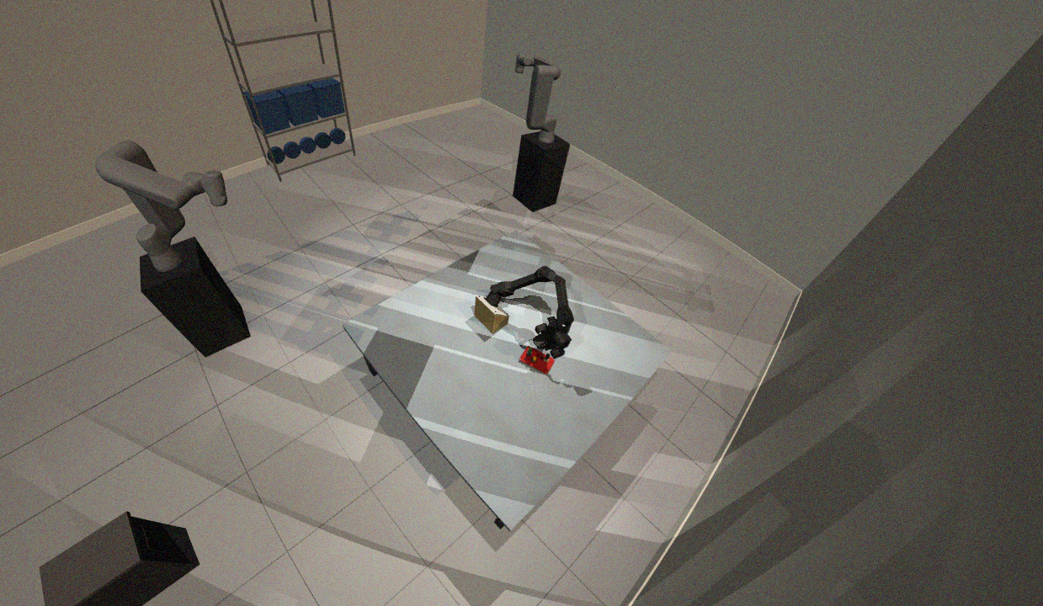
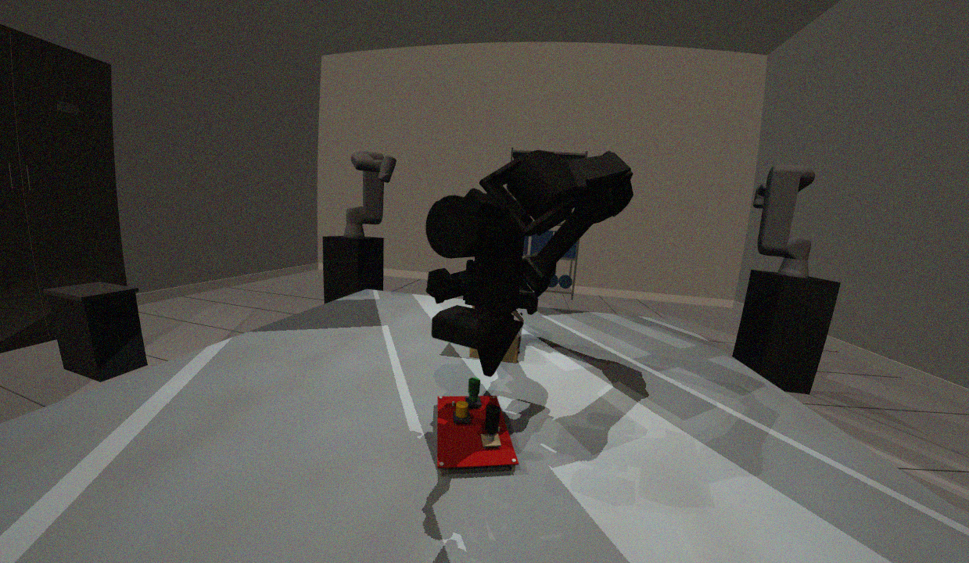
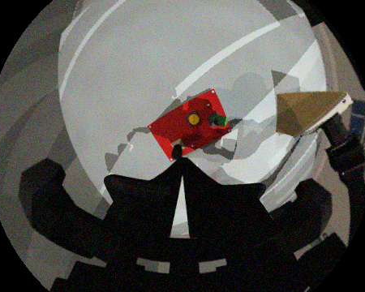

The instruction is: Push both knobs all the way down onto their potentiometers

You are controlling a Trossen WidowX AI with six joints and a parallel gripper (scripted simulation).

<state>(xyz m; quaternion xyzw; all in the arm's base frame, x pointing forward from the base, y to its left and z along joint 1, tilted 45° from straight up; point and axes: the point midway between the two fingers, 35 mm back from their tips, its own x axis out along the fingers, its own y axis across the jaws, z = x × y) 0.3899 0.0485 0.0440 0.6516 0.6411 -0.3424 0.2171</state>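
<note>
The red circuit board (image 1: 543, 367) (image 2: 466, 451) (image 3: 162, 139) stands on the table. A tall black knob (image 2: 492, 417) (image 3: 177, 151) stands over a beige potentiometer (image 2: 490, 441), with a small gap below it in the exterior view. A green knob (image 2: 474, 388) (image 3: 221, 121) stands on a dark potentiometer at the far end; I cannot tell if it sits flush. A short yellow knob (image 2: 461, 409) (image 3: 194, 119) sits low between them. My gripper (image 2: 489, 373) (image 3: 182, 161) is shut and empty, its tips above the board; in the wrist view they are beside the black knob.
A tan wedge-shaped block (image 1: 489, 315) (image 3: 304, 111) stands near the arm's base. The table (image 1: 471, 406) (image 2: 263, 455) carries the board, block and arm. Two grey arms on black pedestals (image 1: 189, 301) (image 1: 540, 169) and a shelf rack stand beyond the table.
</note>
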